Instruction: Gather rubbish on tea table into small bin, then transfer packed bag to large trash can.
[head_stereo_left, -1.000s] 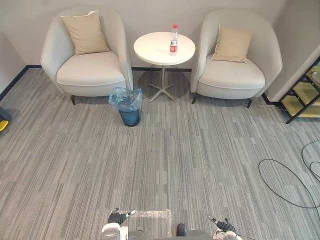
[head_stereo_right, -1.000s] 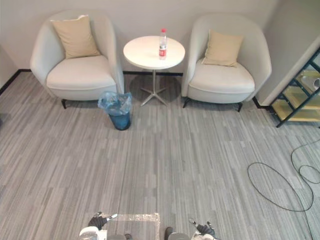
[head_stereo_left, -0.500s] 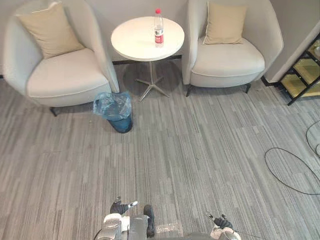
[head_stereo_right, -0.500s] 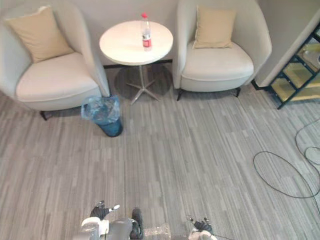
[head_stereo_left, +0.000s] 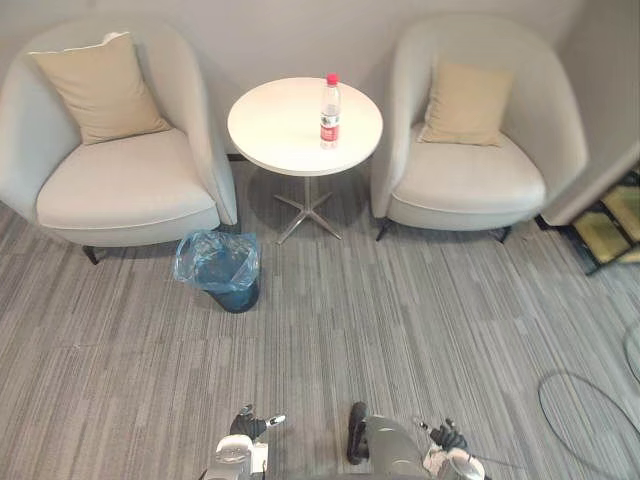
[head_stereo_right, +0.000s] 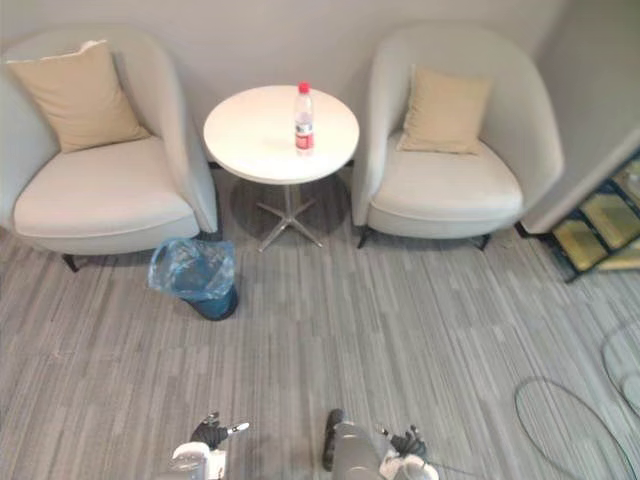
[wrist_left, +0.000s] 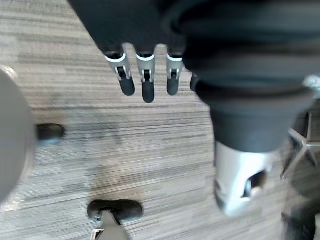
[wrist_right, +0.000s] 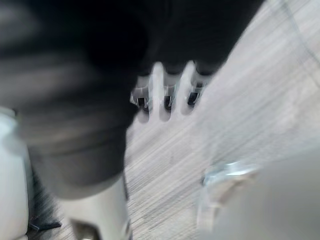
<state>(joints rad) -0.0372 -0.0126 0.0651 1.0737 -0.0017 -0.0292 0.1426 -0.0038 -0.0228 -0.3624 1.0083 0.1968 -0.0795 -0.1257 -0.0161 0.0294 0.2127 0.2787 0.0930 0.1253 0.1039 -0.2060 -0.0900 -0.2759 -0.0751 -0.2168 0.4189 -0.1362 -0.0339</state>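
As both hang uncurled, left hand (wrist_left: 144, 75), right hand (wrist_right: 167, 97)

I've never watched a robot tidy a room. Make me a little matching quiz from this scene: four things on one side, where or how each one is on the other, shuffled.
Things:
1 bottle
2 small bin
3 cushion
4 left hand

Places or states:
A open, holding nothing
B standing on the round table
C propped in an armchair
D on the carpet, lined with a blue bag

Pairs: 1-B; 2-D; 3-C; 4-A
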